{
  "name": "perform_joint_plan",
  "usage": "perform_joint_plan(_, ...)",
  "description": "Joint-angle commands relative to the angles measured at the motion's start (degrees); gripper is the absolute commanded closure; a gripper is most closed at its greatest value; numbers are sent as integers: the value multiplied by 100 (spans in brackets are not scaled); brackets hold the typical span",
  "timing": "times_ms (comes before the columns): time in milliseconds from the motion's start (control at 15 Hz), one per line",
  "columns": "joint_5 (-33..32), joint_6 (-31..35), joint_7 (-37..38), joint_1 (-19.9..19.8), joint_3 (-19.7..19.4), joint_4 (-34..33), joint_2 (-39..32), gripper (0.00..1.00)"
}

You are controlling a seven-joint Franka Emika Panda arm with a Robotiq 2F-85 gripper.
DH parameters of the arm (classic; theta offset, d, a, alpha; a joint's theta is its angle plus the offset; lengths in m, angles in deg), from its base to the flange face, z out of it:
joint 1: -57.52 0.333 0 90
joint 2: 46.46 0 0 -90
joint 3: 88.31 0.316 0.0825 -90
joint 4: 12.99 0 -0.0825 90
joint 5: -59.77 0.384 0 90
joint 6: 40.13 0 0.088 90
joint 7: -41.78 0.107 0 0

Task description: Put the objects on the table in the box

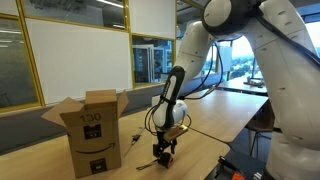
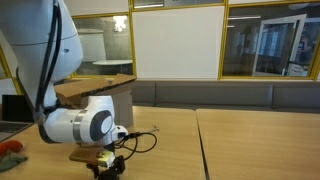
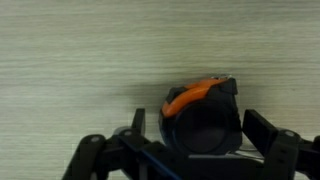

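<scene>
A round black object with an orange top edge (image 3: 205,118), like a tape measure, lies on the wooden table (image 3: 80,60). In the wrist view my gripper (image 3: 198,135) is low over it, one finger on each side, with a small gap on the left and almost none on the right. The jaws are open and not touching it. In both exterior views the gripper (image 1: 165,152) (image 2: 108,163) is down at the table top. The open cardboard box (image 1: 92,130) stands upright on the table beside the gripper. Its flaps (image 2: 95,85) also show behind the arm.
A small dark item (image 1: 133,140) lies on the table between box and gripper. A cable (image 2: 140,138) hangs from the wrist. An orange-red thing (image 2: 10,148) and a laptop (image 2: 14,108) sit at one table end. The table edge (image 1: 215,160) is close to the gripper.
</scene>
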Motion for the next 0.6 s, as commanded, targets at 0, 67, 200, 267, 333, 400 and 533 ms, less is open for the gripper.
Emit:
perform_joint_plan(0, 34, -84, -108, 32, -39, -218, -176, 0)
perform_joint_plan(67, 29, -88, -105, 40, -40, -236, -200, 0)
perform_joint_plan(200, 30, -77, -126, 36, -34, -256, -242, 25)
perform_joint_plan(267, 28, -75, -138, 35, -34, -263, -256, 26)
perform_joint_plan(333, 35, -72, -151, 29, -29, -268, -263, 34)
perform_joint_plan(400, 38, -72, -157, 26, -28, -273, -265, 42)
perform_joint_plan(533, 46, -87, -164, 22, -23, -301, -270, 45)
